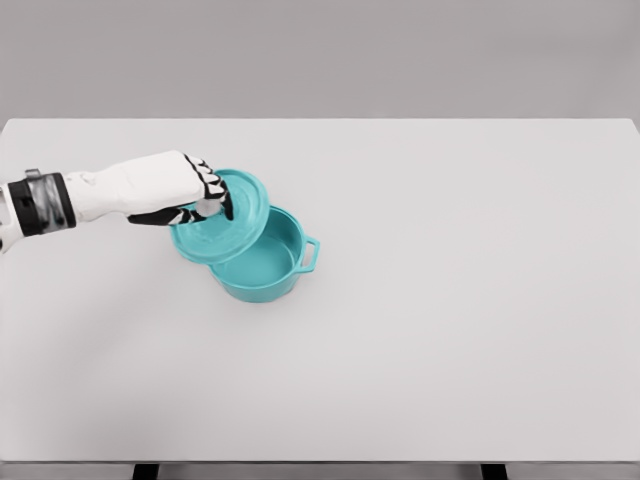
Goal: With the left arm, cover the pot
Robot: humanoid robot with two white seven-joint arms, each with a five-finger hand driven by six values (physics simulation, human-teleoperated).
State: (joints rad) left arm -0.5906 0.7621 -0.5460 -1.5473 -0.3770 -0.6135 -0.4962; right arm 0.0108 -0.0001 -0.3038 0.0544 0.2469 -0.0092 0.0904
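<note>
The teal pot (pixel 262 268) sits on the white table (pixel 450 300), its handle pointing right. Just behind and left of it, the lid (pixel 222 222) tilts over the pot's left rim, clamped in the left hand (pixel 165 187), whose fingers curl round its knob.

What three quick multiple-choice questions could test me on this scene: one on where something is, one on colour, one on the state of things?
1. Where is the lid?
A. Held over the pot's left part
B. Flat on the table, far right
C. Fully seated on the pot

2. What colour is the pot?
A. Red
B. Teal
C. Black

3. What is the left hand doing?
A. Resting open
B. Gripping the pot's handle
C. Holding the lid

Answers: 1 A, the lid sits tilted over the left rim, with the pot's inside still open to view. 2 B, pot and lid are both teal. 3 C, its fingers close on the lid's top.
</note>
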